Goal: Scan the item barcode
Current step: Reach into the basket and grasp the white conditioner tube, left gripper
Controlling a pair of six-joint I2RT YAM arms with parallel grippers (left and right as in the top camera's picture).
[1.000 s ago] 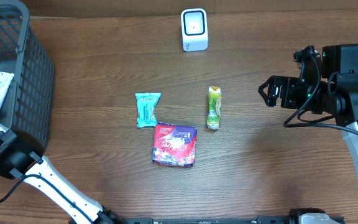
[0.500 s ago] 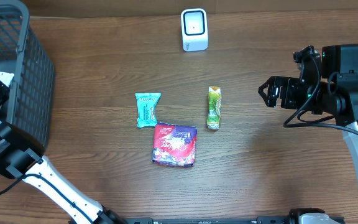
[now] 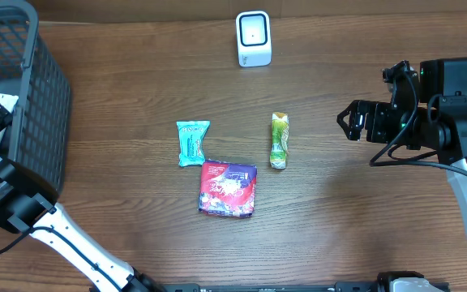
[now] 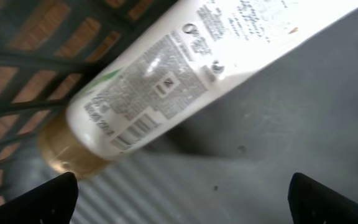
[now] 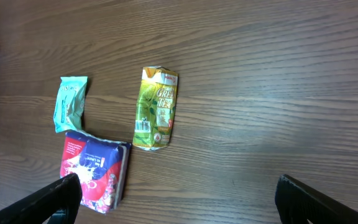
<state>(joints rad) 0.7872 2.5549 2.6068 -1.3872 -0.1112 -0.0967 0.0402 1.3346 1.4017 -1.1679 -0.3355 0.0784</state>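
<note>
Inside the grey basket [image 4: 303, 112] lies a white, tan-capped bottle [image 4: 185, 81]; left claw [image 4: 182, 199] and right claw [image 5: 188, 202] gape.

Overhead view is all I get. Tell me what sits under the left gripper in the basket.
Observer: A white bottle with a tan cap lies in the basket, ahead of the open left gripper, untouched.
Operator: Locate its barcode.
Observer: The bottle barcode faces the left wrist camera, beside the cap.
Operator: Check the green packet too.
Observer: Right wrist view shows the packet barcode facing up, at the end nearer the red packet.
</note>
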